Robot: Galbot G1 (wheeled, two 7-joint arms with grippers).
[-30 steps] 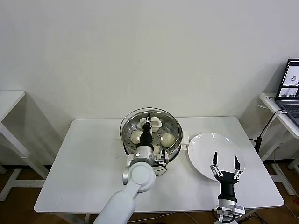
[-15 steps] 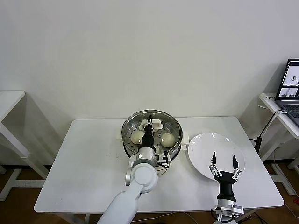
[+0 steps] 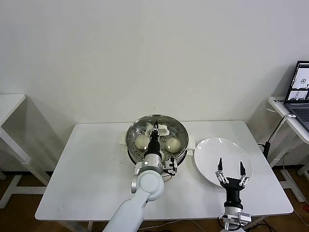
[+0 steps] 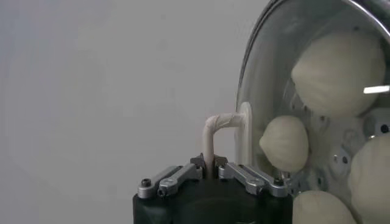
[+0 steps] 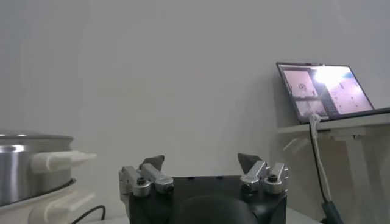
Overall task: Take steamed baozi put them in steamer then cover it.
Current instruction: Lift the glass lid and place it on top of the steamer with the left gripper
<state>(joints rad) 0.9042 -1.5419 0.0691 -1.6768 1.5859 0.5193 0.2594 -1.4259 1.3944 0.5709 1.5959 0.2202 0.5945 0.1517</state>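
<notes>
The steamer (image 3: 157, 145) stands at the table's middle back on its cream-white base. Two steamed baozi (image 3: 142, 141) show through the clear glass lid (image 3: 169, 126) that lies over the basket; the left arm hides the others. In the left wrist view several baozi (image 4: 338, 73) show behind the glass. My left gripper (image 3: 154, 130) is shut on the lid's white handle (image 4: 214, 137), pinched between the fingers of that gripper (image 4: 209, 163). My right gripper (image 3: 230, 166) is open and empty above the white plate (image 3: 212, 150); it also shows in the right wrist view (image 5: 200, 161).
The flat white plate lies right of the steamer, which shows at the side in the right wrist view (image 5: 30, 173). A laptop (image 3: 300, 92) sits on a side table at far right. Another white table (image 3: 9, 104) stands at far left.
The lid in my left gripper has come down a little and lies level over the steamer rim. My right gripper has barely shifted.
</notes>
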